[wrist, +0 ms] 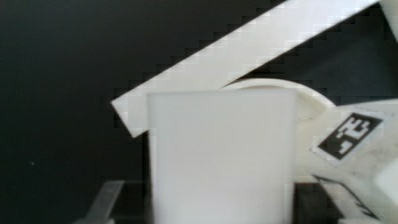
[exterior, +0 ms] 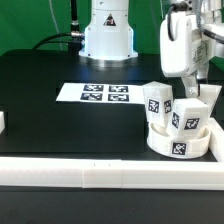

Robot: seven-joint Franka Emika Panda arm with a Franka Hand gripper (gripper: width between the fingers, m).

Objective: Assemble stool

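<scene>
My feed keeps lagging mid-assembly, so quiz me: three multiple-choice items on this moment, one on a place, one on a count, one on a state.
1. Where does the seat disc sit in the exterior view?
A. at the view's right, by the near border rail
B. on the marker board
C. at the view's left edge

2. How many leg blocks stand on the seat disc, apart from the one in the gripper?
A. none
B. two
C. four

3. What is the gripper's state?
A. wide open, empty
B. shut on a leg block
C. out of view

Answers: 1 A, the disc lies low at the right beside the rail. 2 B, two tagged blocks rise from it. 3 B, the wrist view shows a white block between the fingers.
</scene>
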